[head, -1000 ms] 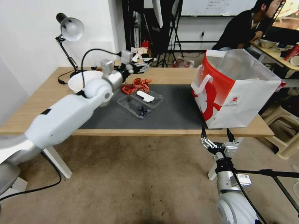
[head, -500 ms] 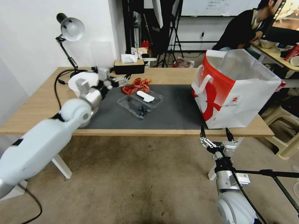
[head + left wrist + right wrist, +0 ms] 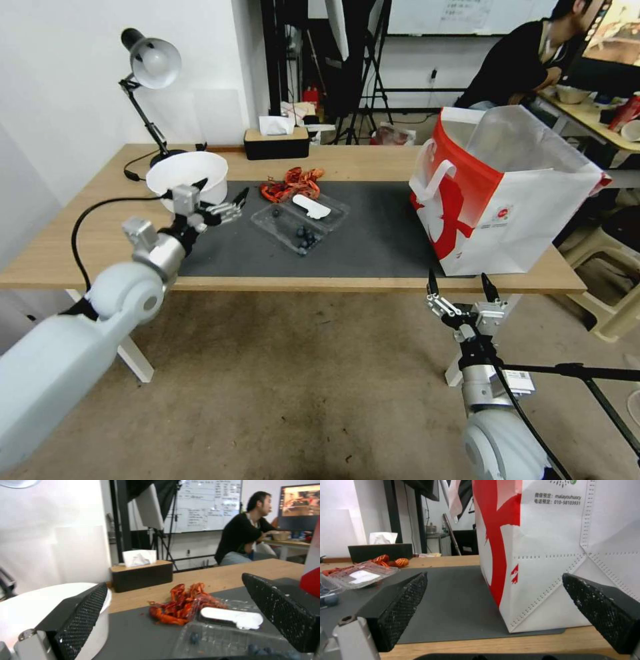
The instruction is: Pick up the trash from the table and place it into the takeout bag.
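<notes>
In the head view, the left gripper (image 3: 219,199) is above the left part of the dark mat (image 3: 373,240) on the counter (image 3: 87,227). Its fingers are spread and they hold nothing. It is just in front of the large white bowl (image 3: 187,172) and near a clear plastic tray (image 3: 300,220), which has some dark round pieces inside and a white piece on top. Behind the tray lies the pile of red crayfish shells, touching the tray's far side. A dark tissue box (image 3: 276,141) and a desk lamp (image 3: 150,67) stand at the back of the counter. The takeout bag (image 3: 507,193) stands upright and open on the right end of the mat, well apart from the shells. The right gripper (image 3: 462,289) is low, before the front edge of the counter and below the bag, with its fingers spread and empty.

In the left wrist view, the two dark fingers (image 3: 83,615) are wide apart. Between them I see the red shells (image 3: 181,605) and the clear tray (image 3: 226,635) on the mat, the white bowl (image 3: 30,610) beside one finger, and the tissue box (image 3: 141,575) behind.

In the right wrist view, the fingers (image 3: 400,607) are also wide apart. The corner of the takeout bag (image 3: 553,555) is between them, standing on the mat (image 3: 453,597). The tray (image 3: 360,576) and the shells (image 3: 388,561) are farther away.
</notes>
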Available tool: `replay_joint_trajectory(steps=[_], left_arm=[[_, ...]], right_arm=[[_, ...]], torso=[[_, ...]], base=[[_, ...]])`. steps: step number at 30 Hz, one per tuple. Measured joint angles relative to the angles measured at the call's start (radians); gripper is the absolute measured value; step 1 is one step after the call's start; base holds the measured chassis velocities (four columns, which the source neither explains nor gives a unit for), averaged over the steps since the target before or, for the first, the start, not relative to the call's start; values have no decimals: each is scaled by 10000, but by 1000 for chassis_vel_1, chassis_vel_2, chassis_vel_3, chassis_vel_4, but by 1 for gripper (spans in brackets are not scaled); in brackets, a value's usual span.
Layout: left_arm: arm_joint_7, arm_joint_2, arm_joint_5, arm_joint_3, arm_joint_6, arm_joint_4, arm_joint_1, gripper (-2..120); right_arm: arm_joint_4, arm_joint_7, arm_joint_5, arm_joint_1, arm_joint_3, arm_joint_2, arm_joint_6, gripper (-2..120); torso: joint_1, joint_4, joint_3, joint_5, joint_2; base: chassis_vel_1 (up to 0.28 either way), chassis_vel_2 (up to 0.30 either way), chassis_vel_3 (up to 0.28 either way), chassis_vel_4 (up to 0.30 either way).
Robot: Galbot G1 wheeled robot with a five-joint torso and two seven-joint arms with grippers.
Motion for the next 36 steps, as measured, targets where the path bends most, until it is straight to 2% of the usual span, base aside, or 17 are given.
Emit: replay_joint_trajectory(steps=[6,11,26,36], left_arm=[[-211,-636,975,-548,-38,-160,802,100],[-292,-1187,1645,-1140,-69,-396,1705,100],[-282,-2108,2551,-2218,-162,-1033,3239,100],[-153,-2878,3345,-2812,-697,-1212,4451,100]], right_arm=[[21,23,-70,-151,90,93,48,100],[56,28,-92,-219,104,91,70,100],[88,-14,-92,-172,106,5,50,100],[-38,-138,-73,52,32,-1,-42,100]], torso=[[0,-9,0,0,0],[0,0,0,-1,0],[0,-2,0,0,-1],[0,-3,1,0,-1]], base=[[0,0,0,0],[0,0,0,0],[0,0,0,0],[0,0,0,0]])
